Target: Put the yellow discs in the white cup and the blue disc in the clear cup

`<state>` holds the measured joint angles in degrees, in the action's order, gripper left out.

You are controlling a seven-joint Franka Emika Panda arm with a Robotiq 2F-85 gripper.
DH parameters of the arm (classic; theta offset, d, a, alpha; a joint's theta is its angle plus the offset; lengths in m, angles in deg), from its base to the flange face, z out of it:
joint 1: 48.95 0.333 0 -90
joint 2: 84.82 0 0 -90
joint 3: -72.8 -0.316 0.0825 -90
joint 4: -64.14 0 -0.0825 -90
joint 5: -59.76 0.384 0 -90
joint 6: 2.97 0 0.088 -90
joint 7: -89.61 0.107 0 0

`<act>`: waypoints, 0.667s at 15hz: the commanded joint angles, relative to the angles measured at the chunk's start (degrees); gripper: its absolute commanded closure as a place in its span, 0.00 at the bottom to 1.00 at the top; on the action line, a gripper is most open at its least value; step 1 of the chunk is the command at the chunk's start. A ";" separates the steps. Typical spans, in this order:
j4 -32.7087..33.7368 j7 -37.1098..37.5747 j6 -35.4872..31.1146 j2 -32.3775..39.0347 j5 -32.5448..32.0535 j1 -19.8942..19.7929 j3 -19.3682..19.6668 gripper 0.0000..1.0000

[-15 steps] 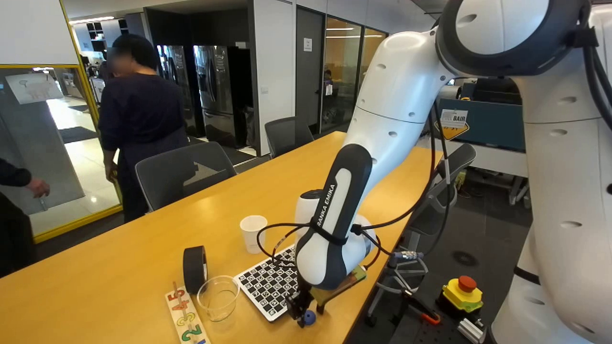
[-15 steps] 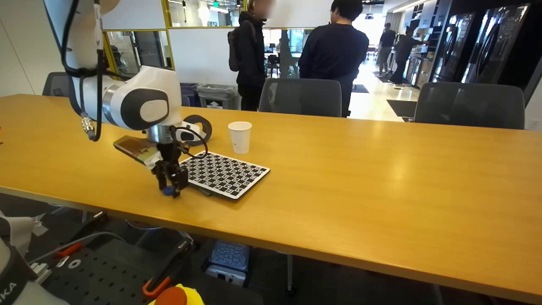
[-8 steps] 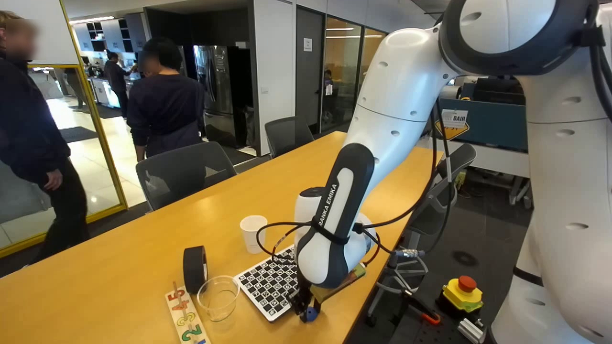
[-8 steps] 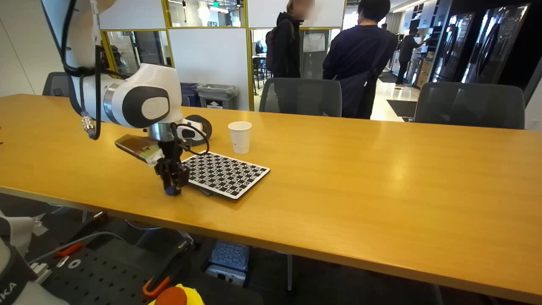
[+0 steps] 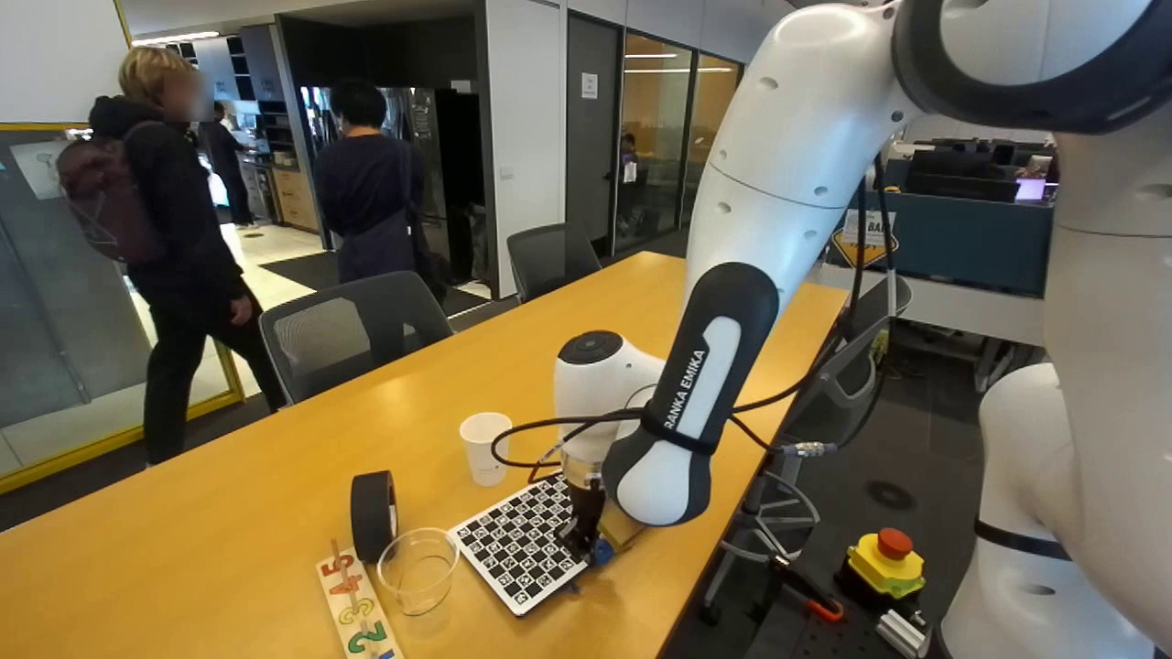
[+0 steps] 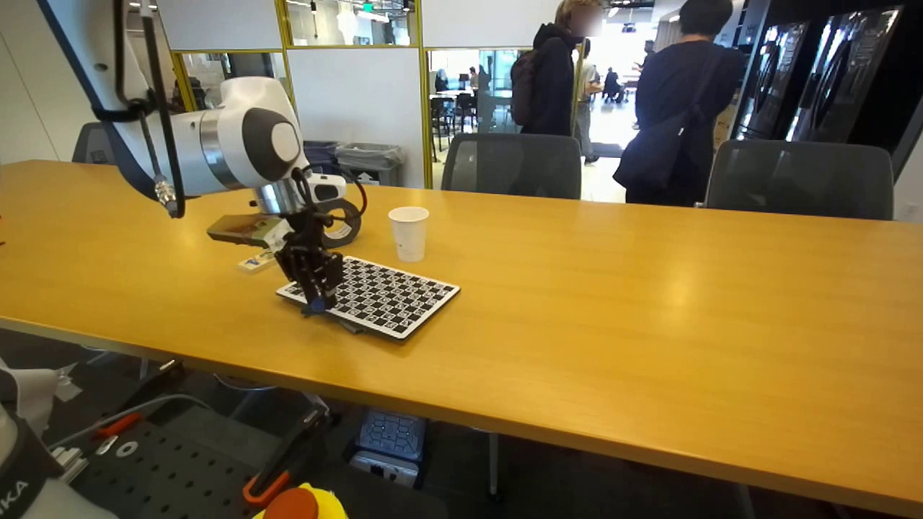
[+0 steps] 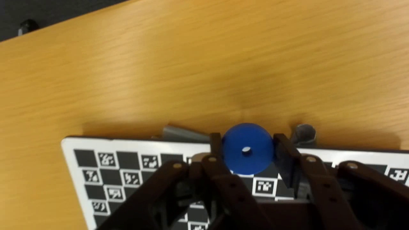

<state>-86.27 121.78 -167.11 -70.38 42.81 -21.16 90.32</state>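
Observation:
My gripper (image 7: 245, 140) is shut on the blue disc (image 7: 247, 163), pinching it by its sides. In both exterior views the gripper (image 5: 586, 542) (image 6: 316, 294) and the blue disc (image 5: 602, 552) (image 6: 317, 305) are just above the near edge of the checkered board. The clear cup (image 5: 418, 586) stands upright on the table beside the board in an exterior view; elsewhere it does not show. The white cup (image 5: 485, 450) stands upright past the board's far side, also in an exterior view (image 6: 409, 236). The yellow discs do not show in any view; the cups' insides are not visible enough to tell.
The checkered board (image 5: 513, 549) lies on the table, slightly raised on grey supports (image 7: 303, 134). A black tape roll (image 5: 371, 517) stands behind the clear cup. A wooden number strip (image 5: 355, 609) lies beside it. Cables (image 5: 540, 426) loop near the white cup.
The gripper was open around the blue disc on the table, then shut on it. Now it has lifted the disc and carried it towards the board. People in the background have walked.

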 commanded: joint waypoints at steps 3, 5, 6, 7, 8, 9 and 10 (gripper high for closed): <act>3.13 5.97 5.49 -8.28 -17.02 7.37 6.66 0.79; 5.00 2.88 3.69 -8.45 -16.94 7.02 5.20 0.79; 5.91 1.13 2.57 -8.22 -16.19 6.91 4.52 0.79; 6.85 -1.17 1.04 -7.49 -14.90 6.73 3.69 0.79; 7.68 -3.15 -0.10 -6.93 -13.92 6.56 2.92 0.79; 8.49 -5.82 -1.56 -6.17 -12.39 6.25 1.88 0.79; 9.09 -8.61 -2.96 -5.56 -10.66 5.91 0.81 0.79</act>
<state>-79.54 120.33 -166.25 -77.85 28.03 -14.52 93.51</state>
